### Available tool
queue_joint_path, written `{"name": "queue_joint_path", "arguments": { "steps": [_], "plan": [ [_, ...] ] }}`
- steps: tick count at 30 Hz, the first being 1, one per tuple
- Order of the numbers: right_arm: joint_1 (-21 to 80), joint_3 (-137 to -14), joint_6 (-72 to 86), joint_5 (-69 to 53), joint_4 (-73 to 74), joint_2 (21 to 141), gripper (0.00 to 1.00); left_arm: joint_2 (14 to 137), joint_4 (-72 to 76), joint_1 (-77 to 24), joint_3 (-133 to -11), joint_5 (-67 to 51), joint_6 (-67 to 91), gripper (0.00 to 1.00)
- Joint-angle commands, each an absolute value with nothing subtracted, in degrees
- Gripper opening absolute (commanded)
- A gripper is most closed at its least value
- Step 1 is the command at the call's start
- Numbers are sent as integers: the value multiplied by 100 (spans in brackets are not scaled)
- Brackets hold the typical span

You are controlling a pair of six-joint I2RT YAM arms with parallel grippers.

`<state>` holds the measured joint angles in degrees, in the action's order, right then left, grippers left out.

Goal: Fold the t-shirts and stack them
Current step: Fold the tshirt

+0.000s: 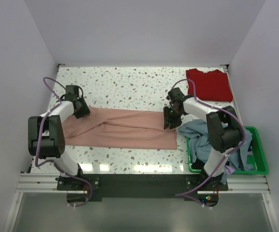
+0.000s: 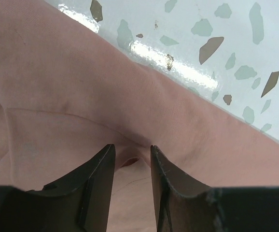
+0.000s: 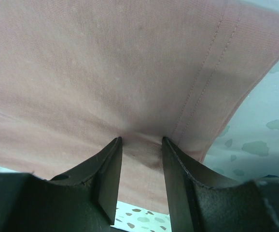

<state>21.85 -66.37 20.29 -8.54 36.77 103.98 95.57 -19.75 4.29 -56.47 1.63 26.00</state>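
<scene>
Top external view: the pink shirt [image 1: 125, 128] lies as a long, narrow band across the middle of the desk [image 1: 130, 82], running from 9 o'clock to 3 o'clock. It is a dusty salmon, plain on the side that shows, with a slanting crease near its middle and a fairly straight near edge. A red shirt [image 1: 209, 84] sits folded into a neat rectangle at the 1 o'clock corner, well apart from the pink one. A blue-grey shirt [image 1: 200, 130] spills crumpled over the rim of the green basket [image 1: 258, 159] at 4 o'clock, its edge just beside the pink shirt's right end.

My left arm [image 1: 45, 137] rises from its base at 7 o'clock, elbow bent high, forearm reaching toward 10 o'clock. My left end effector [image 1: 79, 112] is down on the far corner of the shirt's left end. In the left wrist view my fingers [image 2: 98, 179] straddle a pucker of pink cloth, creases drawn toward the gap, and they are closing on the pink shirt close to its edge. Speckled desk shows beyond at 1 o'clock.

My right arm [image 1: 221, 130] comes up from 5 o'clock over the basket, wrist turned toward 9 o'clock, with my right end effector [image 1: 170, 118] at the shirt's right end. In the right wrist view it is part open over a gather of pink cloth beside a double-stitched hem. Desk shows below the cloth at 6 o'clock.
</scene>
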Motion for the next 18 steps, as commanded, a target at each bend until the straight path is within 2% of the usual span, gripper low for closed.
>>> {"name": "queue_joint_path", "arguments": {
  "steps": [1, 8, 14, 17, 18],
  "plan": [
    [2224, -6592, 1977, -721, 3621, 10555, 42, 9448, -1810, 360, -5678, 149, 2654, 40],
    [2215, -6653, 1986, -729, 3630, 10582, 42, 9501, -1714, 334, -5563, 105, 2672, 39],
    [2215, -6671, 1977, -703, 3656, 10582, 42, 9554, -1705, 308, -5537, 71, 2672, 31],
    [2224, -6671, 1986, -703, 3665, 10582, 42, 9589, -1705, 273, -5520, 44, 2663, 23],
    [2215, -6662, 1986, -694, 3648, 10573, 42, 9571, -1705, 255, -5520, 35, 2663, 17]
  ]
}}
